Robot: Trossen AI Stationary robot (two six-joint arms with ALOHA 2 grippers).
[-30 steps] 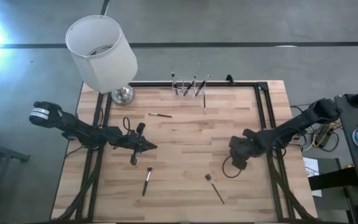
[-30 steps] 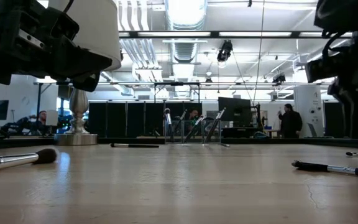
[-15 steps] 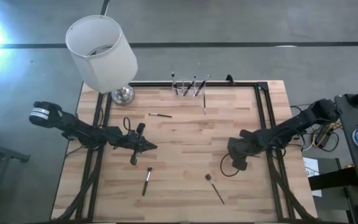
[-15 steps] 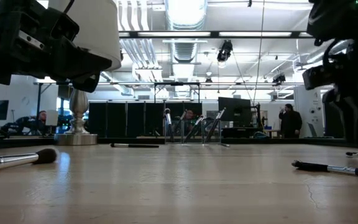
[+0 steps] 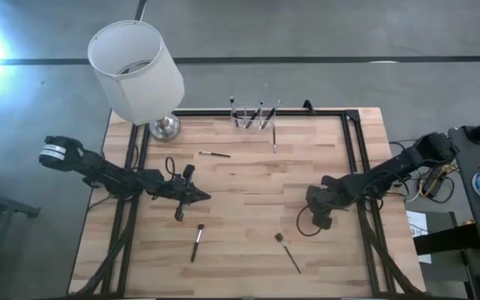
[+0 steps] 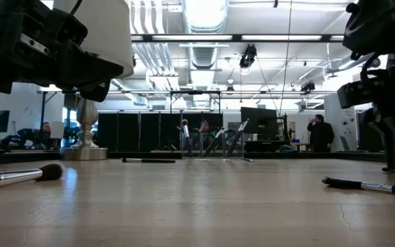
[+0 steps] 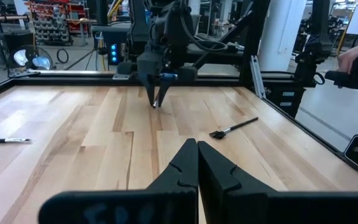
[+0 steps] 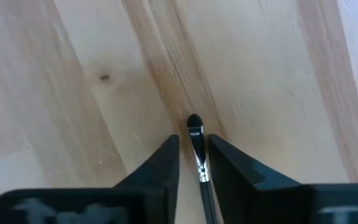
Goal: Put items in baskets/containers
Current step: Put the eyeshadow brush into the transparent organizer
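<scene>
A thin brush (image 8: 196, 134) with a silver ferrule and a dark tip lies flat on the wood near the table's right side. My right gripper (image 8: 194, 140) points down at it, open, one finger close on each side of the handle; narrow gaps show. The high view hides most of this brush under the gripper (image 5: 322, 218). The clear holder (image 5: 252, 117) at the far edge has several brushes standing in it. Loose brushes lie at the near middle (image 5: 288, 252), near left (image 5: 197, 242) and far middle (image 5: 215, 154) (image 5: 273, 137). My left gripper (image 5: 202, 197) waits left of centre, level and shut.
A lamp with a white shade (image 5: 136, 67) and a silver foot (image 5: 164, 127) stands at the far left corner. A black frame rail (image 5: 352, 158) runs along the table's right and far edges. Bare wood lies between the two arms.
My right gripper has sunk toward the table; in the low view its fingers now reach down to the tabletop at the brush on the right. The brushes and my left arm have kept still.
</scene>
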